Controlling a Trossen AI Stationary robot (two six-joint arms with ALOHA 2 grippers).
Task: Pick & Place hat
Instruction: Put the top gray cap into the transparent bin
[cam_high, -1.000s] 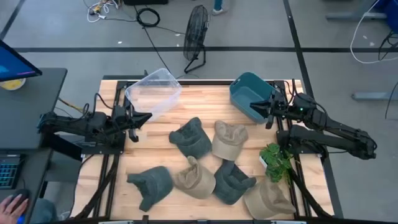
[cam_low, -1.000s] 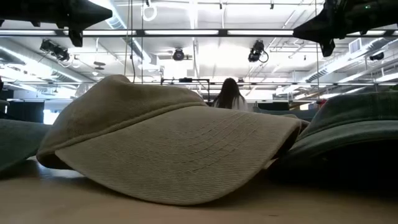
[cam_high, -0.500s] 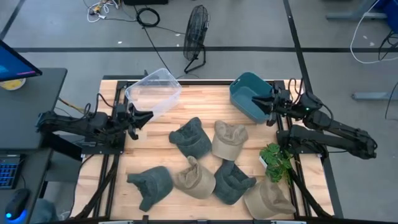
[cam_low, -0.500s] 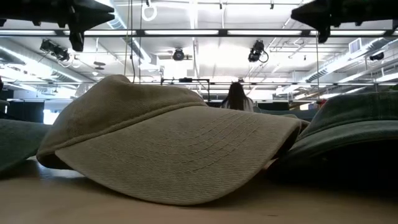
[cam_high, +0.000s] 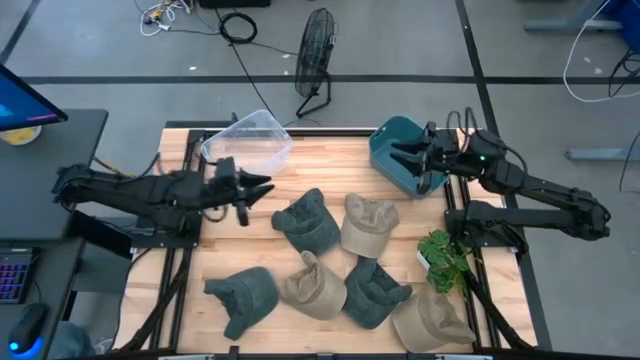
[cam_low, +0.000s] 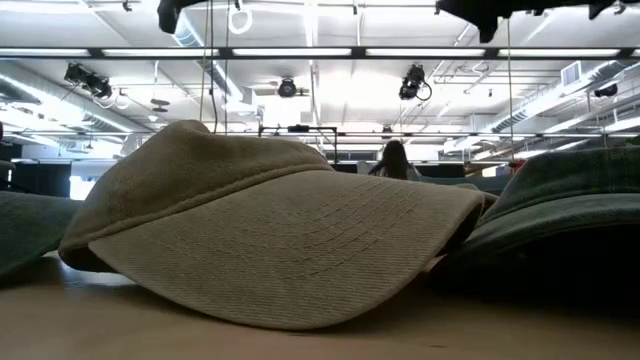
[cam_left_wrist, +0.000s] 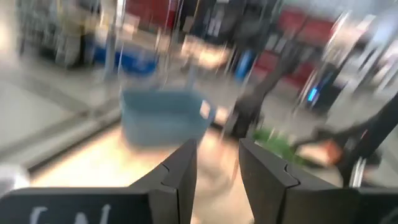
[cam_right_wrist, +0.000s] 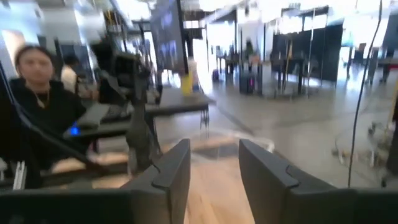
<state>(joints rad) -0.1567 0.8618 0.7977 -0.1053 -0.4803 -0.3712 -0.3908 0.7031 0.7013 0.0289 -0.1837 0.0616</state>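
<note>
Several caps, dark green and beige, lie on the wooden table. In the high view a dark green cap (cam_high: 305, 222) and a beige cap (cam_high: 368, 225) lie mid-table, and more lie along the near edge. In the low view one beige cap (cam_low: 270, 230) rests on its brim close to the camera. My left gripper (cam_high: 264, 187) (cam_left_wrist: 217, 168) is open in the air, just left of the dark green cap. My right gripper (cam_high: 394, 153) (cam_right_wrist: 214, 165) is open above the teal bin (cam_high: 400, 155). Neither gripper holds anything.
A clear plastic bin (cam_high: 247, 145) stands at the far left of the table, with the teal bin at the far right. A small green plant (cam_high: 443, 258) is by the right edge. Beyond the table are a floor fan (cam_high: 315, 45) and a person (cam_right_wrist: 37, 93).
My left gripper has swung from the table's left edge toward the right, opening as it went, and it has risen. My right gripper has moved slightly toward the far side over the teal bin and risen. The caps lie as before.
</note>
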